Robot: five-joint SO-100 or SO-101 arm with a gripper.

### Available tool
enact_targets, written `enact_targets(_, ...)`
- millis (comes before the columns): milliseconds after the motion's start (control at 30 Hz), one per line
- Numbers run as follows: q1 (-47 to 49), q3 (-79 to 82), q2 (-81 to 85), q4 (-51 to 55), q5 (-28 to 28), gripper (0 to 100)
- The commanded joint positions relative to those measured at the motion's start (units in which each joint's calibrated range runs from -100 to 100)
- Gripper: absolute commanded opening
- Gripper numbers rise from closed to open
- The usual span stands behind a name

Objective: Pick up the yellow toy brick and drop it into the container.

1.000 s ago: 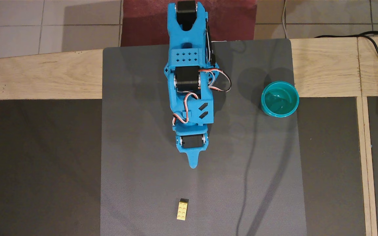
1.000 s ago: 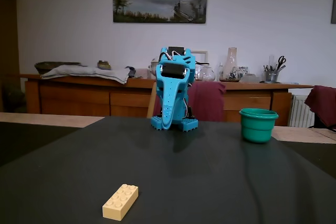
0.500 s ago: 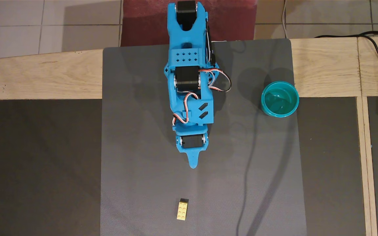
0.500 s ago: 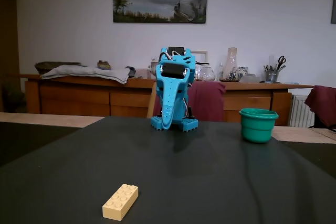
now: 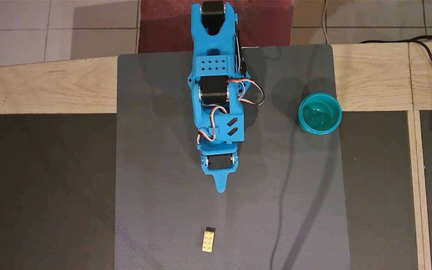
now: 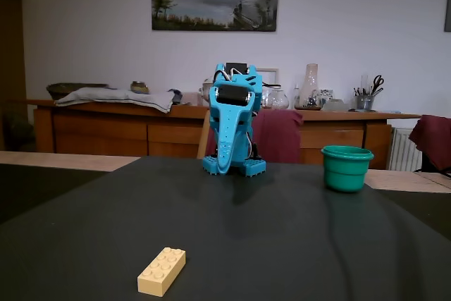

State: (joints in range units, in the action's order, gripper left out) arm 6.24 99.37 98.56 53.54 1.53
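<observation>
the step in hand looks like the first reach: nothing is gripped yet, and the blue arm [image 5: 216, 93] sits folded near the top centre of the overhead view. the yellow toy brick [image 5: 209, 240] lies flat on the dark mat [image 5: 156, 180] at the bottom centre of that view, studs up, its dark end toward the arm and its long axis running almost up and down the frame with a slight lean. it is well apart from the tool [image 5: 221, 187], which points down the frame roughly toward it.

to do this well, i would extend the arm straight down the frame, since the brick lies almost in line with it, and turn the wrist so the fingers close across the brick's narrow width rather than its length. come down from above with the fingers clearly apart, straddle the middle of the brick, and only then squeeze; a small light brick like this probably skids if one finger lands first.

the container [image 5: 320, 113] stands at the right of the overhead view, upright and empty, on the edge of the mat, far from the brick.

the tool touches nothing and holds nothing. in the overhead view it tapers to one narrow tip, and the fixed view [image 6: 224, 163] shows no gap either, so the fingers look together.
</observation>
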Motion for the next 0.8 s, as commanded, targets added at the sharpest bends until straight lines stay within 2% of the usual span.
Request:
enact_targets(0,0.4,0.2,0.3,-0.1,0.1,0)
enact_targets(367,0.2,-0.1,0.4,-4.4,-0.2,0)
enact_targets(767,0.4,0.0,0.4,0.6,0.1,0)
